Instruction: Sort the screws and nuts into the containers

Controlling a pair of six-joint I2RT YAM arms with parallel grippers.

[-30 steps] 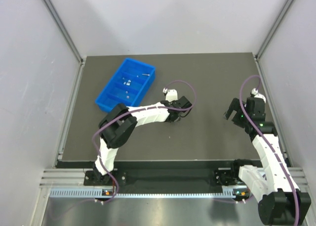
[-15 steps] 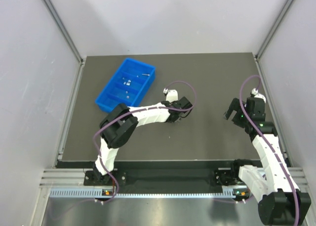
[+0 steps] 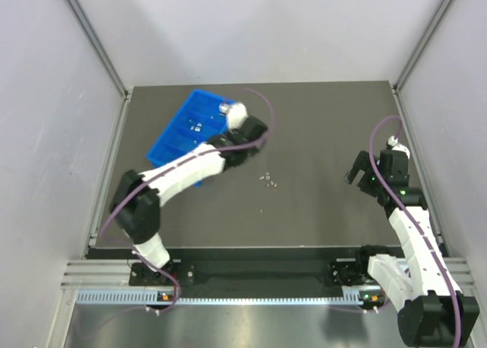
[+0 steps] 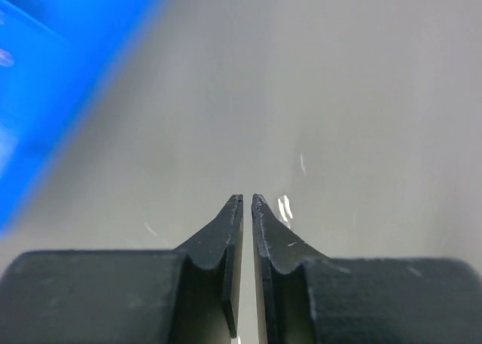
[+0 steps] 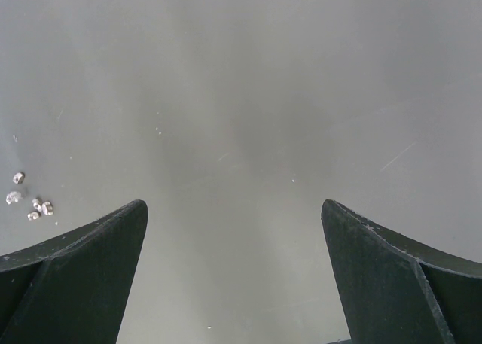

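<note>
Left arm (image 3: 183, 169) is stretched across the dark surface (image 3: 327, 119) to the blue tray (image 3: 163, 150), wrist over the tray's far right corner. On its wrist camera the left tool (image 4: 247, 199) has its fingers pressed together, with only a hairline between the tips. Whether anything tiny is nipped there, I cannot tell. The tray is a blue blur at the upper left of that view. Inside the tray a few silver specks (image 3: 195, 123) lie in the middle compartments, too small to call screw or nut. Out in the open a small cluster of nuts (image 3: 268, 180) lies on the surface, just right of the left arm and apart from the tray. Over on the right, the right tool (image 5: 232, 205) hangs above bare surface with its fingers spread wide — the nuts sit at the left edge of its own view.
</note>
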